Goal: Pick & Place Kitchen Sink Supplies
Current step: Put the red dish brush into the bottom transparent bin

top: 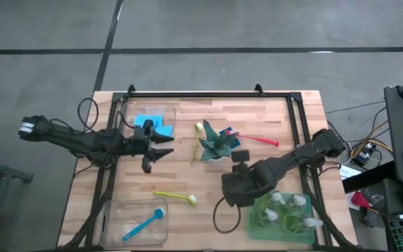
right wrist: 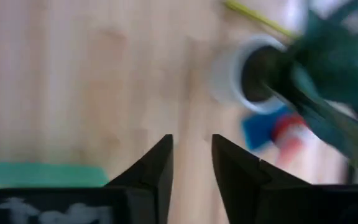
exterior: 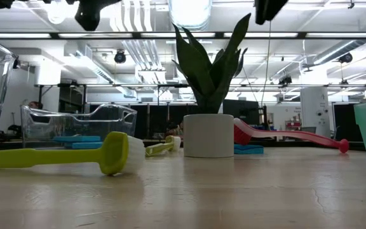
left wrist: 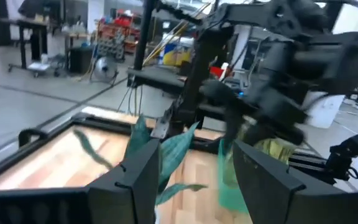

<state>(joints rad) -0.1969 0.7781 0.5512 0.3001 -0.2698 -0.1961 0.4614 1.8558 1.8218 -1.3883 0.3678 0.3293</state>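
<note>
**Both arms up over a table of sink supplies**

The left gripper (top: 165, 148) hangs above the wooden table (top: 271, 115) just beside a clear plastic bin (top: 165, 110) that holds flat blue rectangular sponges (top: 150, 124). Its two dark fingers (left wrist: 138, 177) stand apart, with nothing between them.

The right gripper (top: 228, 187) sits over bare wood between the spiky green plant in a white pot (top: 215, 144) and the green tray (top: 257, 225). Its fingers (right wrist: 155, 169) show a narrow gap and hold nothing.

Four or five small clear pump bottles of yellow-green liquid (top: 287, 210) stand together in that tray, at the table's near right corner.

A slim yellow-green long-handled brush (top: 175, 197) lies loose on the wood, between the two grippers. A second yellow-green brush (top: 197, 138) lies against the plant's left side, and a red-pink long-handled brush (top: 257, 138) lies just right of the pot. A blue long-handled brush (top: 144, 224) rests in a second clear bin (top: 110, 210) at the near left corner. From table height, one more blue sponge (exterior: 248, 149) shows beside the pot.
</note>
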